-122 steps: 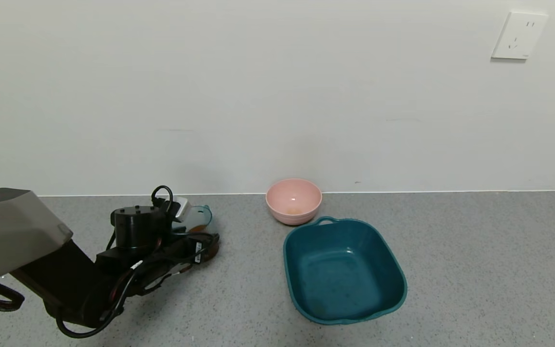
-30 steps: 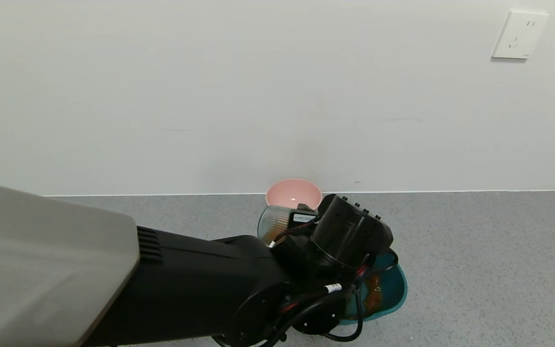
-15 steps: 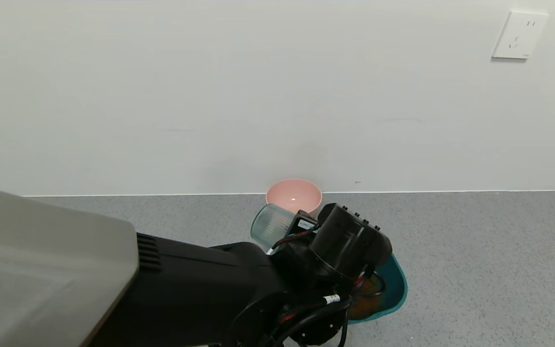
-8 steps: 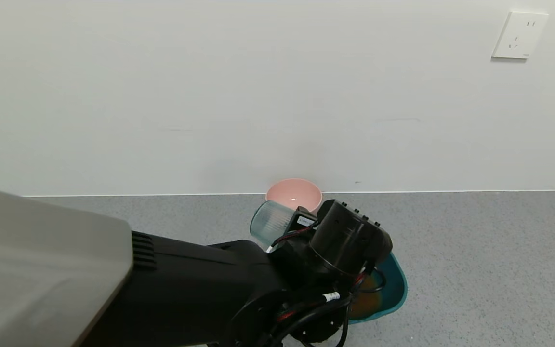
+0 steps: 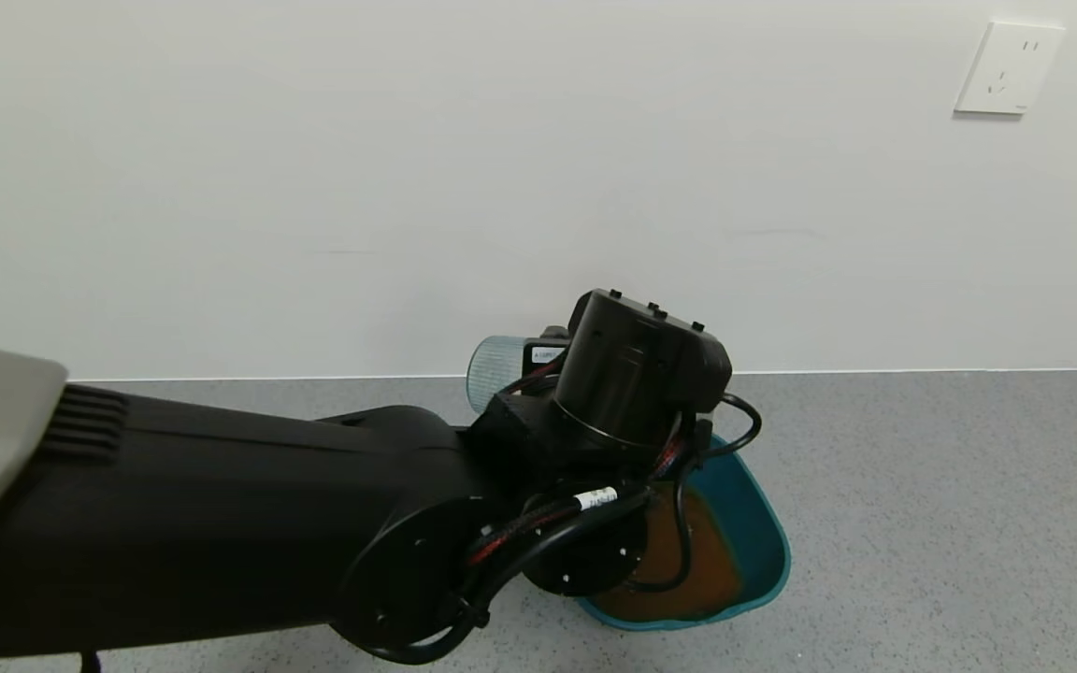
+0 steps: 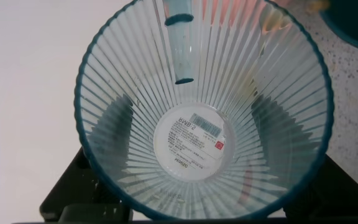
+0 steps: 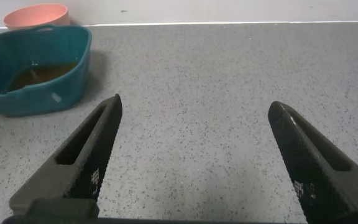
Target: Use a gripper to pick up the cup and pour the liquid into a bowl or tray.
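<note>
L pincer (image 5: 538, 360) is clamped on the cup (image 5: 494, 372), held on its side above the surface (image 5: 922, 486), just left of and above the basin (image 5: 763, 533). Wrist view looks straight into the cup (image 6: 197, 118): ribbed walls, white label on the base, no liquid inside. Brown liquid (image 5: 697, 561) pools in the basin. R pincer (image 7: 194, 152) hangs low over bare surface w/ fingers (image 7: 92, 149) wide apart, well off from the basin (image 7: 39, 68) and a pink bowl (image 7: 36, 14).

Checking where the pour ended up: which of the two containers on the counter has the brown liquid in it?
The large teal basin holds the brown liquid. The smaller pink bowl sits behind it; its inside is not visible.
</note>
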`<action>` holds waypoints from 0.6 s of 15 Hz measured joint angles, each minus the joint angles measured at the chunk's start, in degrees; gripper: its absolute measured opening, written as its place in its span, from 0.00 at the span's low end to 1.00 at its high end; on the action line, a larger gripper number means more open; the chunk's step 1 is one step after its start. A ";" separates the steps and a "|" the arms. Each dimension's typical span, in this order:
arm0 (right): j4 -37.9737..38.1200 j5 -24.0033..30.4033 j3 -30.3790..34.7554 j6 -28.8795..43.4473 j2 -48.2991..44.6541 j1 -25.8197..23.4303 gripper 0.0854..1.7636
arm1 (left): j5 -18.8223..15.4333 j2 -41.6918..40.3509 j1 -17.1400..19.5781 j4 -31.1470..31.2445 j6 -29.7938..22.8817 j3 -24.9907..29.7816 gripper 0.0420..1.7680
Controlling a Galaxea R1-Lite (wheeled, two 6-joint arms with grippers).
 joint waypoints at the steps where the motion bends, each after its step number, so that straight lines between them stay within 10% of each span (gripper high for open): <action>1: 0.01 0.00 0.00 -0.02 0.00 0.00 0.97 | 0.00 -0.80 0.09 -0.07 -3.06 -0.11 0.74; 9: 0.01 0.00 0.00 0.01 0.00 0.00 0.97 | -0.80 -6.86 2.95 -0.11 -32.99 2.93 0.74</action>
